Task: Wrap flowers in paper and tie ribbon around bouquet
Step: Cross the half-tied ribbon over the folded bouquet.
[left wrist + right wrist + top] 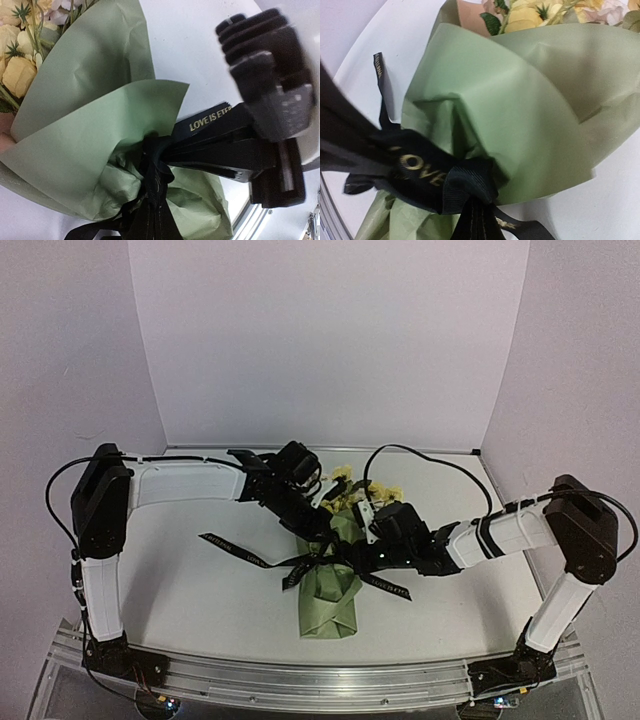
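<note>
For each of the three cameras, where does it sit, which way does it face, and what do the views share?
Top external: above and behind the bases, facing down at the table; both arms, left gripper and right gripper show.
Left wrist: on the left arm, close on the bouquet's ribbon knot; its fingers at bottom centre, shut on ribbon.
Right wrist: on the right arm, facing that knot from the other side; fingers not clearly seen.
Shared: both wrist views show flowers and lettered ribbon.

Olive-wrapped bouquet (328, 602), ribbon (236, 550) around waist
</note>
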Robot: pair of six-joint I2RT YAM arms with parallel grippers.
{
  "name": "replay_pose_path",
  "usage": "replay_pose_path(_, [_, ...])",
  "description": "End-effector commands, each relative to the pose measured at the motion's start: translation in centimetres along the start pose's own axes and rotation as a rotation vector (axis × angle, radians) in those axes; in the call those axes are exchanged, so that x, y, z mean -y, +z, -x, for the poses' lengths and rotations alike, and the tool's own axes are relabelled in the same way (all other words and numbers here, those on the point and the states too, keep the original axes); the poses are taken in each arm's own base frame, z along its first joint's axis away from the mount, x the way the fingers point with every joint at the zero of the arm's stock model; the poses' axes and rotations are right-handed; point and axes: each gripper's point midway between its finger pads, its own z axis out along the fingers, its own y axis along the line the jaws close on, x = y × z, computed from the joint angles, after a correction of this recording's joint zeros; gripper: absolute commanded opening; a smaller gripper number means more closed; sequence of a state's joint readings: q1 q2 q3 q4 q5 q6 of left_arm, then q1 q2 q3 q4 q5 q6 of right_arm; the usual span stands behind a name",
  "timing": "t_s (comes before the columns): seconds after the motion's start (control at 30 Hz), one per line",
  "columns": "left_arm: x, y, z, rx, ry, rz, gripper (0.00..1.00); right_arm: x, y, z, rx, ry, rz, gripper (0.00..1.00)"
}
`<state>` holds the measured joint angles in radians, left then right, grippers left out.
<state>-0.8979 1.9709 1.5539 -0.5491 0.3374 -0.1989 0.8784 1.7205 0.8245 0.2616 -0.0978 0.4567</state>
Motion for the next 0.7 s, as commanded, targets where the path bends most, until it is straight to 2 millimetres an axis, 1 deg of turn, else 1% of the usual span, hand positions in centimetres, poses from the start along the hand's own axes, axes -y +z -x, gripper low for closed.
replay_pose_path(0.0, [1.3,-2.1,2.0,0.022,-0.037,-0.055,0.00,1.5,-0.9,1.3,0.052,0.018,-0.050,0.00])
replay_pose_path(0.17, [0.4,-1.8,1.8,0.007,-0.083,-0.059,0.00,2.3,-1.1,1.6,0.062,0.029,-0.072,0.00])
replay_pose_path(0.47, [-0.8,0.3,0.4,-0.038,-0.158,-0.071,0.00,3.6,-0.8,1.8,0.064,0.053,-0.110,0.00])
replay_pose_path(0.67, [-1.1,0.8,0.4,-0.016,-0.203,-0.078,0.00,4.7,-0.8,2.0,0.048,0.095,-0.129,0.00])
